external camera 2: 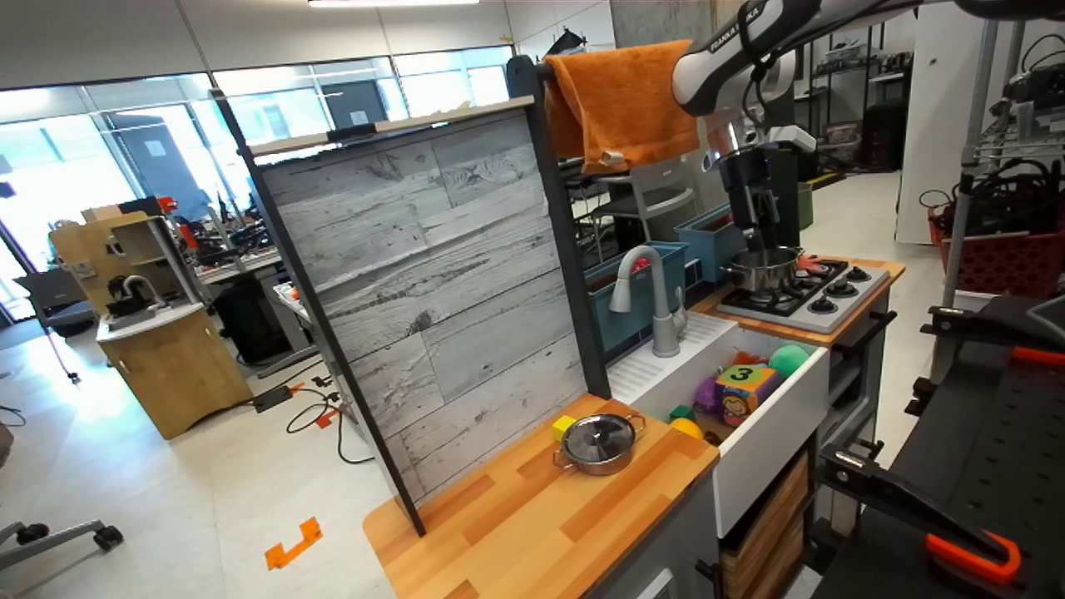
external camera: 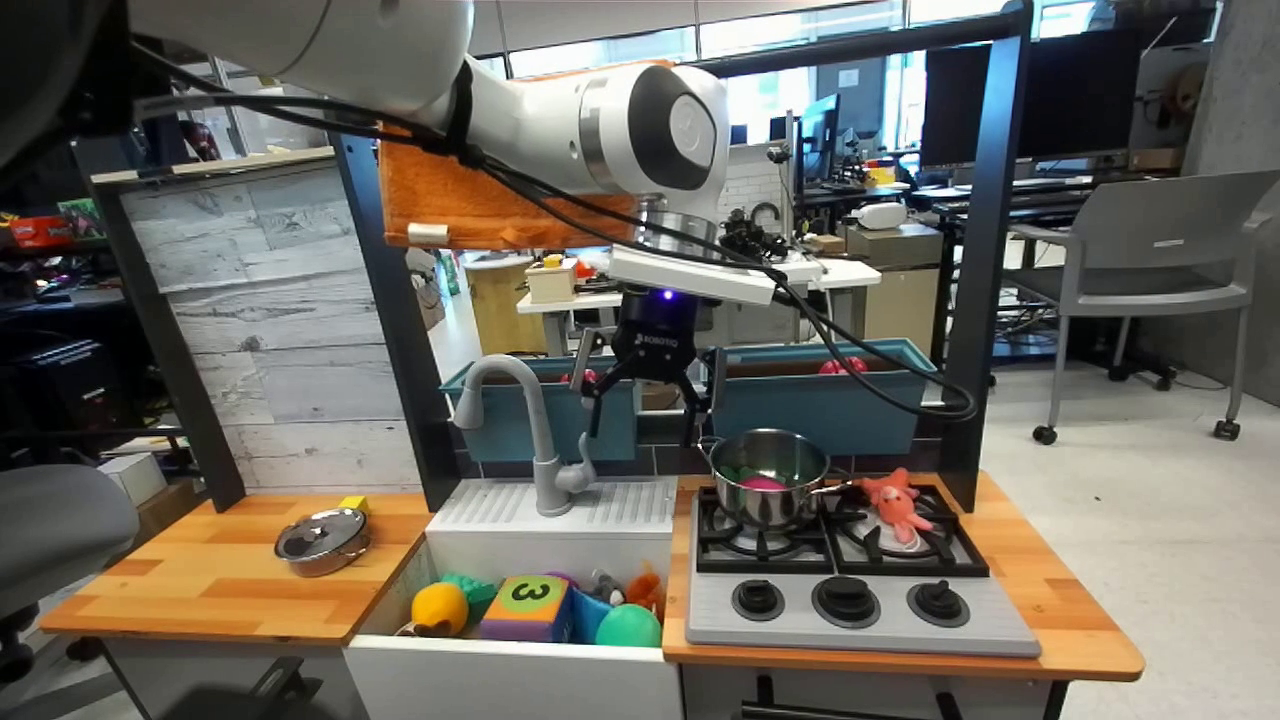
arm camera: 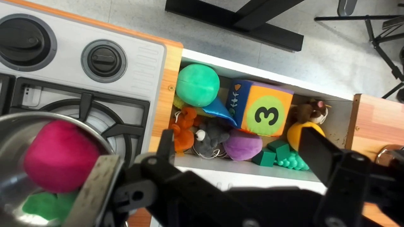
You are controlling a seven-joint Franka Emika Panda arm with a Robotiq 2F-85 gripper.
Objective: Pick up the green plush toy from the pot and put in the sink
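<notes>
The silver pot [external camera: 750, 508] stands on the left rear burner, and also shows in an exterior view [external camera 2: 767, 274] and the wrist view [arm camera: 12, 151]. Inside it, the green plush toy [arm camera: 44, 205] lies low, partly covered by a pink plush [arm camera: 61, 157]; a bit of green also shows in an exterior view [external camera: 735, 474]. The sink [external camera: 510, 685] is a white basin left of the stove, full of toys. My gripper [external camera: 642, 425] is open and empty, above and left of the pot; in the wrist view [arm camera: 236, 142] the sink lies between its fingers.
A tall grey faucet [external camera: 540, 430] stands behind the sink. Teal bins [external camera: 820, 400] hang behind the pot. An orange plush [external camera: 895, 505] lies on the right burner. A lidded pan [external camera: 322, 542] sits on the left counter. The sink holds a green ball [arm camera: 198, 85] and number cube [arm camera: 268, 110].
</notes>
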